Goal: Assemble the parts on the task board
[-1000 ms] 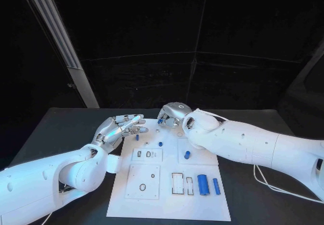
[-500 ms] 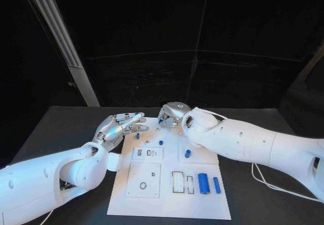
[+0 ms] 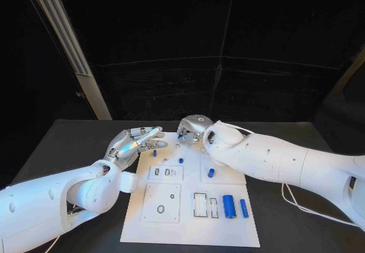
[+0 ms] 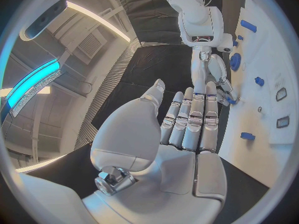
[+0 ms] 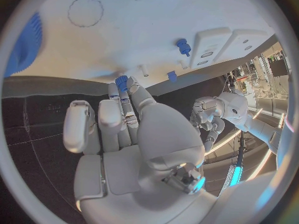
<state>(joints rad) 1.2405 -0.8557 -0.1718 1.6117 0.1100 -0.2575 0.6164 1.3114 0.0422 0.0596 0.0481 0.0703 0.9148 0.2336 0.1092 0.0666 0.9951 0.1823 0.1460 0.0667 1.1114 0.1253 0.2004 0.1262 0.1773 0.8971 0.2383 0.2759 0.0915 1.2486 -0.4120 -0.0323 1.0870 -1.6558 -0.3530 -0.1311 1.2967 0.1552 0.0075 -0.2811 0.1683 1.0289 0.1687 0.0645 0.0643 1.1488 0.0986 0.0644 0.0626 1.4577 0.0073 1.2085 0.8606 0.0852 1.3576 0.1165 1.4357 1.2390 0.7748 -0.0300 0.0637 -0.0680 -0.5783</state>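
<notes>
At the task board's [image 3: 190, 211] far edge, the right hand [image 3: 194, 128] is pinching a small blue part [image 5: 121, 80].
The left hand [image 3: 139, 142] is hovering released beside; the part risks slipping from fingertips.

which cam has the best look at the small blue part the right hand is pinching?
Right wrist view: the small blue part sits at the tips of the right hand, right above the task board. Head view: the hand covers most of it, only a blue speck by the fingers. Left wrist view: it shows small and far off.
</notes>
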